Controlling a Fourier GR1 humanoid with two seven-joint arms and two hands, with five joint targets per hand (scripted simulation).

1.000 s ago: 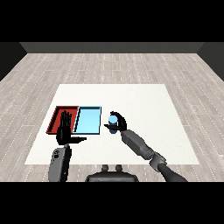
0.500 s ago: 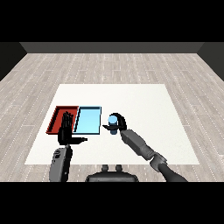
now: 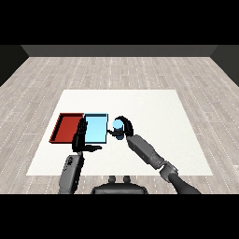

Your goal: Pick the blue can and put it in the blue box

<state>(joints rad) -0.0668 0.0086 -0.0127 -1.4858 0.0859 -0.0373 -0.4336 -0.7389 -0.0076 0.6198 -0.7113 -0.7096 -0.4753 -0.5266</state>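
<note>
Just right of the light blue tray (image 3: 95, 130), right hand (image 3: 125, 130) fingers curl around blue can (image 3: 117, 127), carried for placing; left hand (image 3: 80, 138) fingers released, idle over tray's near edge.

Right hand (image 3: 125, 127) is curled round the blue can (image 3: 117, 126), sitting just off the right edge of the light blue tray (image 3: 96, 129). Only the right thumb is between can and tray rim on that side; the tray floor shows bare across its middle and far part.

Obstacle: left hand (image 3: 80, 138), fingers straight and raised, over the seam between the red tray (image 3: 66, 127) and the blue one, overlapping the blue tray's near-left corner, thumb jutting right along its near edge.

White table (image 3: 154, 112) is open to the right of and beyond both trays. Right forearm (image 3: 145, 151) crosses the near-right area diagonally.
</note>
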